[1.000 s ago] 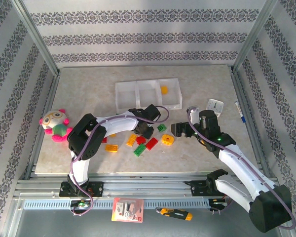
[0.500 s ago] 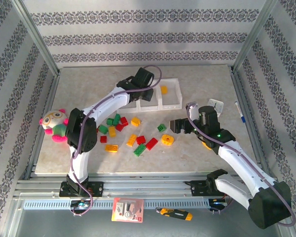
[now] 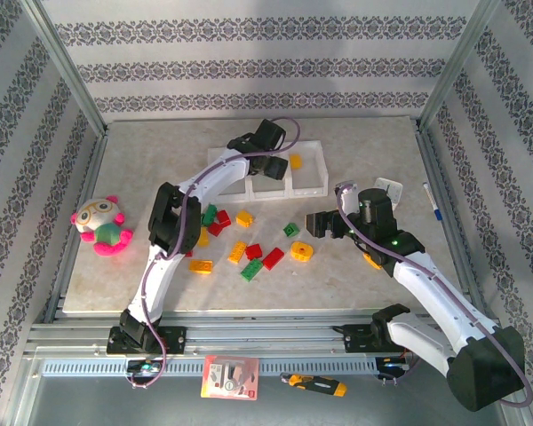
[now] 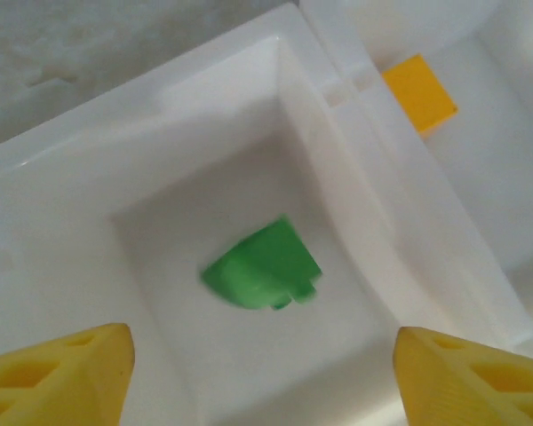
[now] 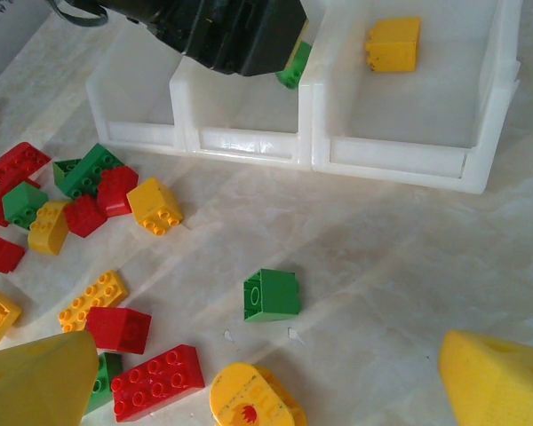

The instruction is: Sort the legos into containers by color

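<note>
Hanging over the middle compartment of the containers (image 3: 313, 188), the left fingers (image 4: 58, 377) are spread wide with nothing between them. A green brick (image 4: 262, 268), slightly blurred, shows inside that compartment directly beneath, clear of both tips. Whether it lies flat on the bin floor cannot be told. The compartment to its right holds one yellow brick (image 5: 393, 43). The right fingers (image 5: 35, 382) are also fully apart and hold nothing. They hover well above the surface (image 3: 364, 142), in front of the containers. The remaining legos (image 3: 240, 244) lie loose on the surface in front of the bins — red, green and yellow pieces bunched toward the left. A single green square brick (image 5: 271, 295) and a rounded yellow piece (image 5: 249, 399) lie nearer the right fingers, close together but apart. A plush toy (image 3: 102, 226) sits at the left edge of the surface, well away from the bricks, and a small white clock (image 3: 388, 189) stands right of the containers.
</note>
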